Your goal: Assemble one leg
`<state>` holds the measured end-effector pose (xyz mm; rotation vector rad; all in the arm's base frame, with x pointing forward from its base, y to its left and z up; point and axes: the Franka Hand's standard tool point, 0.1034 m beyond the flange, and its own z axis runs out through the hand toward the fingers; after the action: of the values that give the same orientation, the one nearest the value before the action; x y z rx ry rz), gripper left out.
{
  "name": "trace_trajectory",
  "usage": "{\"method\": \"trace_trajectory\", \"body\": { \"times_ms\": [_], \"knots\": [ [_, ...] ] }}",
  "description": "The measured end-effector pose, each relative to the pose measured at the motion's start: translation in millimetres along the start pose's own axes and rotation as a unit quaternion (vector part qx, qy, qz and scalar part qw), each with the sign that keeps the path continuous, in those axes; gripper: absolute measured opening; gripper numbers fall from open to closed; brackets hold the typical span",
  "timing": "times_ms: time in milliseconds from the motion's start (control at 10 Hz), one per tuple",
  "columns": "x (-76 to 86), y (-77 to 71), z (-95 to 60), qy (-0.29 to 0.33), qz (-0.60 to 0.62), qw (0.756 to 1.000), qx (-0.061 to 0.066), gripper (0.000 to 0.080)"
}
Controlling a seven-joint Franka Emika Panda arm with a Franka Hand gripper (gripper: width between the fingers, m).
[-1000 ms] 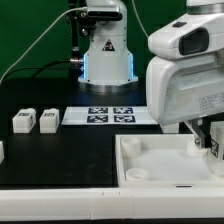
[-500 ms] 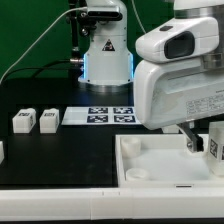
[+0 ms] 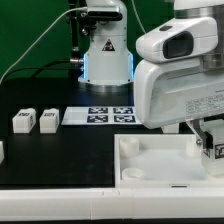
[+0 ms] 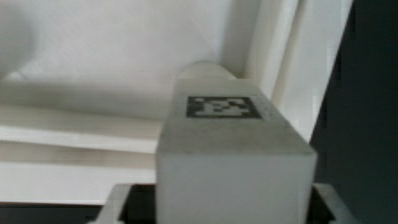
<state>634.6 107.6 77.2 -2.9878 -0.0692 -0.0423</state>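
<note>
My gripper (image 3: 206,141) is at the exterior view's right, shut on a leg (image 3: 212,149), a small white block with a black-and-white tag. It holds the leg over the right part of the large white tray-like piece (image 3: 150,172). In the wrist view the leg (image 4: 226,140) stands between my gripper's (image 4: 228,203) fingers, tag facing the camera, with the tray's raised rim (image 4: 267,45) behind it. Two more legs (image 3: 22,121) (image 3: 46,121) stand side by side on the black table at the exterior view's left.
The marker board (image 3: 110,116) lies flat behind the tray piece. The arm's white base (image 3: 105,55) stands at the back. Another white part (image 3: 2,151) shows at the exterior view's left edge. The exterior view's edge cuts off the tray's far right.
The arm has shifted toward the exterior view's left, then stayed. My gripper has closed on the leg.
</note>
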Motion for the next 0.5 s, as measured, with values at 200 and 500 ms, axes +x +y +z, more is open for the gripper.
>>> {"method": "trace_trajectory", "body": {
  "times_ms": [200, 500],
  "knots": [
    [5.7, 2.5, 2.2, 0.019, 0.149, 0.989, 0.014, 0.0291],
    [5.9, 8.3, 2.1, 0.021, 0.351, 0.936, 0.025, 0.0291]
  ]
}}
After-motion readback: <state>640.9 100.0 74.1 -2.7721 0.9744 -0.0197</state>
